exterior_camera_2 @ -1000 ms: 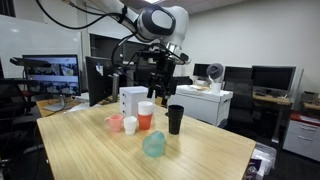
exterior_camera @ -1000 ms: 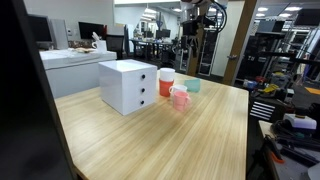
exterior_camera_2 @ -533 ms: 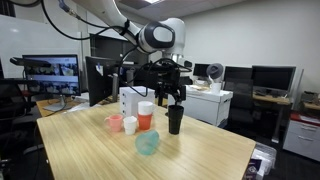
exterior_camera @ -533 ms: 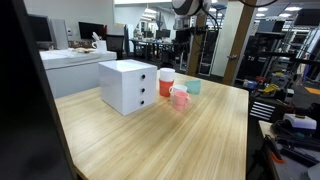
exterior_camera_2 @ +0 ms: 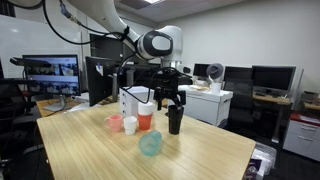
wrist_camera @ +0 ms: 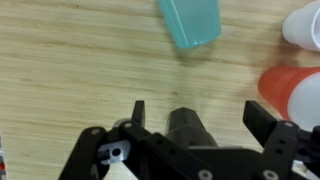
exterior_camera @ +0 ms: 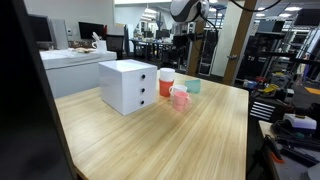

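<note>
Standing just beneath tool (exterior_camera_2: 171, 101): black cup (exterior_camera_2: 175, 122)

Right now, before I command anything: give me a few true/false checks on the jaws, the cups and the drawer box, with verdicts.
1. The jaws are open and hold nothing. True.
2. The jaws hang right above the black cup. True.
3. The teal cup stands upright. False: it lies on its side on the table.
4. The white drawer box sits on the floor. False: it stands on the table, next to the cups.
</note>
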Controlling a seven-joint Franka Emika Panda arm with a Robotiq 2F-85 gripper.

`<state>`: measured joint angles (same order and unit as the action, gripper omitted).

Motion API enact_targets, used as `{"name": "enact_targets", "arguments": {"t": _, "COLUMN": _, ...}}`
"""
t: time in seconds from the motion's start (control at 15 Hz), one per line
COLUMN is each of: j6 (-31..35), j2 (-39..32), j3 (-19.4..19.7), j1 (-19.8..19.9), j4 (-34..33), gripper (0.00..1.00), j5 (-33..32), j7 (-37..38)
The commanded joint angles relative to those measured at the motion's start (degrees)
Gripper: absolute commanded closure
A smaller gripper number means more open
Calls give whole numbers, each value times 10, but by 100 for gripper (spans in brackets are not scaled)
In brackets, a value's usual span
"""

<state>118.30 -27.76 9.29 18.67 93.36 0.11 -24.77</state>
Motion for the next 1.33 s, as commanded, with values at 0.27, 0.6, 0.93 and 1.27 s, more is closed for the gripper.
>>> {"name": "enact_targets", "arguments": {"t": 0.27, "j6": 32, "j2": 21, "j3": -2, "j1": 21, "j4": 58, "gripper": 0, "j5": -33, "j7": -69}}
{"name": "enact_targets", "arguments": {"t": 0.6, "j6": 86, "j2": 21, "j3": 5, "j1": 30, "j4": 92, "gripper": 0, "j5": -58, "j7": -85}}
{"name": "enact_targets", "arguments": {"t": 0.93, "j6": 98, "j2": 21, "j3": 8, "j1": 30, "j4": 119, "gripper": 0, "j5": -76, "j7": -85}}
{"name": "enact_targets", "arguments": {"t": 1.27, "j6": 57, "j2": 18, "j3": 14, "j1": 24, "j4": 122, "gripper": 0, "j5": -106, "j7": -84}}
